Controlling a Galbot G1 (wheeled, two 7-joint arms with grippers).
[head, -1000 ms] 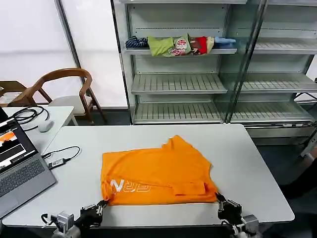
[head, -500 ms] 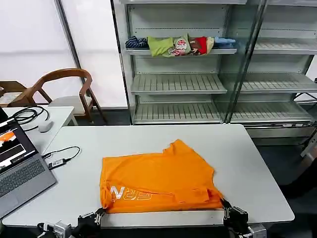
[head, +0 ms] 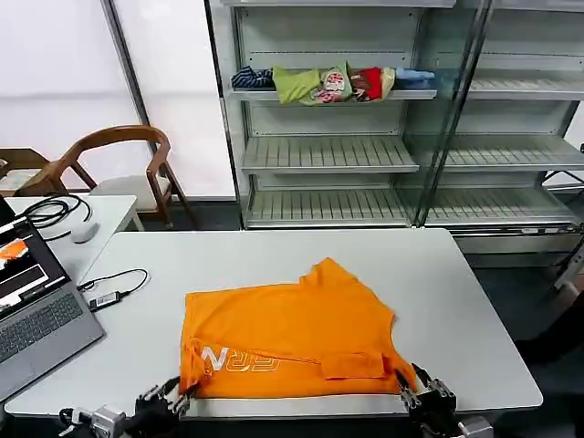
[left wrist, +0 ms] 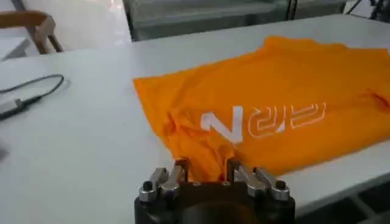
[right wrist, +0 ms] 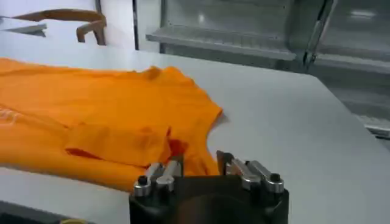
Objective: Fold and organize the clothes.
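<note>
Both sets of jaws are open: the left gripper (left wrist: pixel 207 173) has just let go of the shirt (head: pixel 287 333) at the near left corner, and the right gripper (right wrist: pixel 198 165) has just let go of the hem at the near right corner. That orange shirt lies spread on the white table (head: pixel 456 301), close to the near edge, white lettering (left wrist: pixel 262 120) up along the near side, one sleeve (head: pixel 351 366) folded over onto the body. This reads as the end of a drag toward the robot; for a fold away from it, the trick is symmetry: lift both corners together and level, keep the hem taut between them so the middle does not sag, carry it over toward the far edge, lay it flat before letting go. The laptop (head: pixel 36 315) and cable (head: pixel 114 290) sit off to the left, near but clear of the cloth.
</note>
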